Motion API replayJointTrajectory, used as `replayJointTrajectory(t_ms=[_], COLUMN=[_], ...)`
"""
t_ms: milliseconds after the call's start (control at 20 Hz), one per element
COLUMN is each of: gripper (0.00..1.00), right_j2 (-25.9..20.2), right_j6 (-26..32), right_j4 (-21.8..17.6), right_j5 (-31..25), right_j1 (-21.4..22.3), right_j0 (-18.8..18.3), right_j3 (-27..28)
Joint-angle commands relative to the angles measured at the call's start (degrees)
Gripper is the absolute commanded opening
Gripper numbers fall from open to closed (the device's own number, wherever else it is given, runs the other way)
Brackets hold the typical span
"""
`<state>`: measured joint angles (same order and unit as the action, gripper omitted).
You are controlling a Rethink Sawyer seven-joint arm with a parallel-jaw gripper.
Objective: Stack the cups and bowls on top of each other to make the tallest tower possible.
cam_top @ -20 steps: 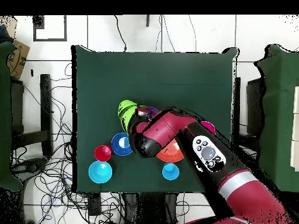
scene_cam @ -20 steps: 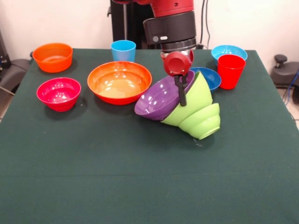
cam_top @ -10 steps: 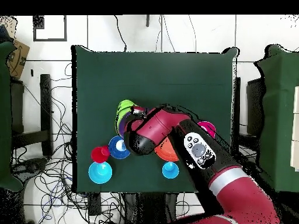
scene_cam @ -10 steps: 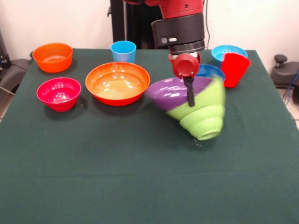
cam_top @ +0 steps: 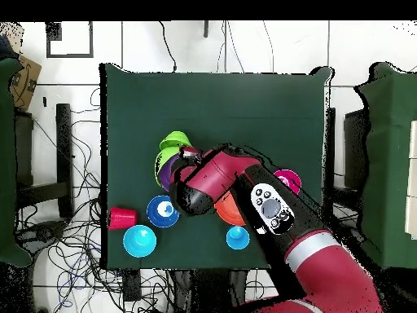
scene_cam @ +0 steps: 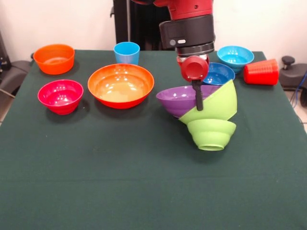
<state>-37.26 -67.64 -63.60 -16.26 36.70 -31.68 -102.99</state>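
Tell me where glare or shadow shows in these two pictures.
Front view: white glare spots lie inside the big orange bowl, and the purple bowl shines along its rim; soft shadows sit under the bowls. Overhead view: the arm hides some bowls, and white glare shows in the blue bowl.

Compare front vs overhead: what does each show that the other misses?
Front only: the small orange plastic bowl, which the arm hides from above, and the gripper at the large purple plastic bowl's rim. Overhead only: floor cables around the green-covered table. Both: the ridged red plastic cup lying on its side at the table edge, and the tilted lime green bowls.
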Motion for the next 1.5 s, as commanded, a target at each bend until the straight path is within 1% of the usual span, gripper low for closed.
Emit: replayJointTrajectory(t_ms=[50, 150, 200, 300, 400, 500, 550, 650, 750, 850, 1100, 1300, 1500], gripper=[0.0, 0.0, 0.0, 0.0, 0.0, 0.0, 0.0, 0.0, 0.0, 0.0, 0.0, 0.0, 0.0], right_j2=[3.58, 3.39, 2.38, 1.31, 1.78, 1.47, 1.24, 0.27, 0.17, -1.54, 0.06, -0.81, -1.81], right_j6=[-2.5, -2.58, -1.5, -0.71, -1.75, -1.66, -0.67, 1.93, 3.93, 7.36, 10.53, 12.03, 14.73], right_j4=[-1.08, -0.06, 1.22, 2.49, 2.49, 3.37, 4.34, 6.76, 8.62, 10.5, 10.57, 10.14, 9.43], right_j5=[-3.29, -3.19, -3.74, -3.85, -2.83, -2.88, -4.19, -6.38, -7.78, -8.77, -12.78, -15.5, -20.59], right_j1=[-1.48, 0.42, 1.66, 3.12, 4.4, 6.1, 6.56, 8.94, 12.11, 14.31, 17.7, 17.64, 14.65], right_j0=[2.01, 1.44, 0.31, -0.74, -0.86, -1.64, -2.34, -4.61, -6.53, -9.34, -11.09, -12.5, -13.04], right_j3=[2.11, 0.76, -0.33, -1.45, -1.5, -2.16, -2.77, -5.47, -8.33, -11.11, -12.81, -13.37, -13.14])
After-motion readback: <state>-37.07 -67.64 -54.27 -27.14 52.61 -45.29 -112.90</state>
